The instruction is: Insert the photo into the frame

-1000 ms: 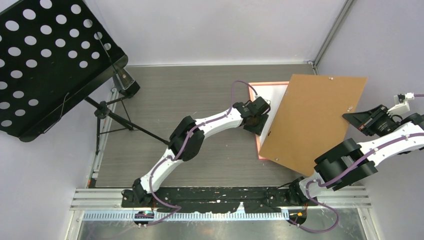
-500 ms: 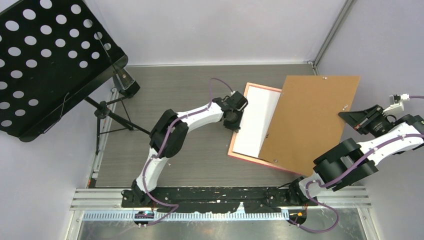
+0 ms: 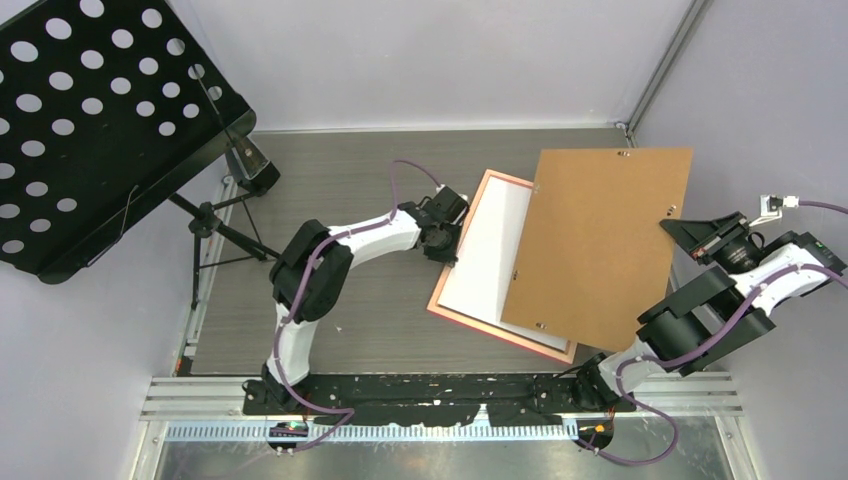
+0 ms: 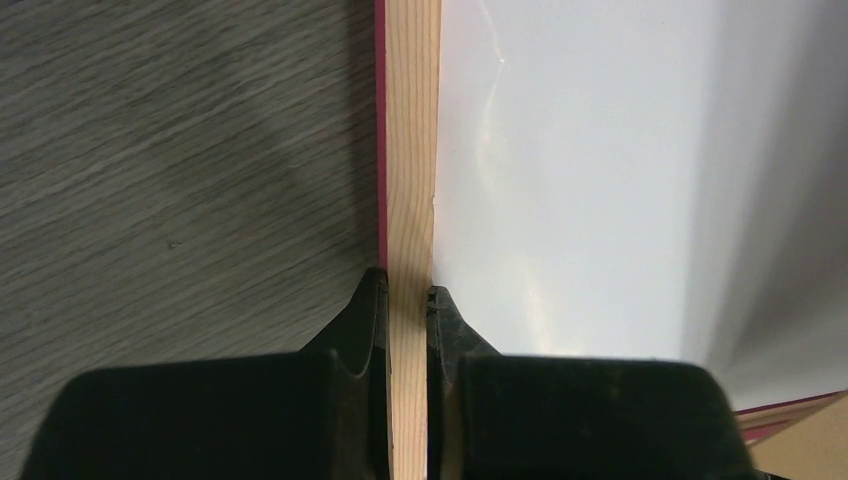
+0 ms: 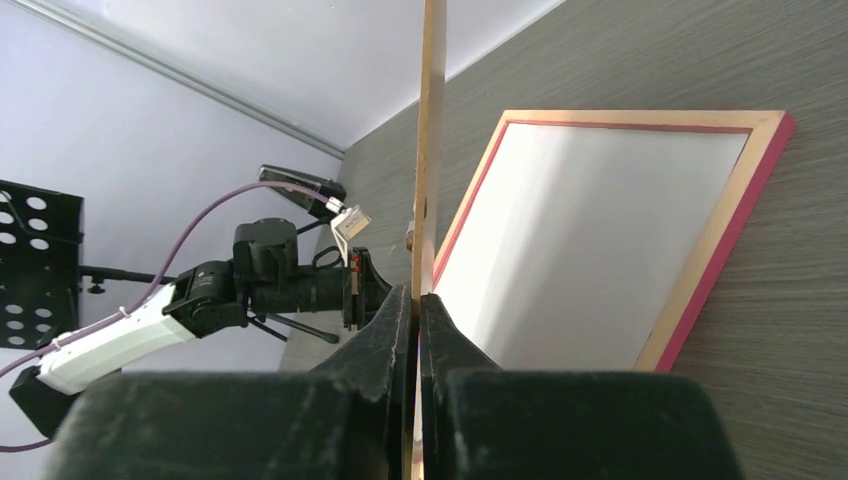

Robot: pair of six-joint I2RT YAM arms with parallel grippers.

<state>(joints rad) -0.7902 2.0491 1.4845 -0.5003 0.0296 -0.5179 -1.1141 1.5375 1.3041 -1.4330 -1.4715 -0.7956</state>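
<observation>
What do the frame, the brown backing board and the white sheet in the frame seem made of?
The frame looks like bare wood, grain lines showing, with a pink-red painted outer side. The backing board seems matte brown hardboard or fibreboard: uniform, no grain. The photo, white back up, looks like smooth coated paper with a faint sheen.

Left gripper [image 4: 405, 290] tight on frame [image 4: 412, 150] edge

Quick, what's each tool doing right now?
Left tool: closed on the frame, pinching its wooden rail.
Right tool: closed on the edge of the brown backing board.
</observation>
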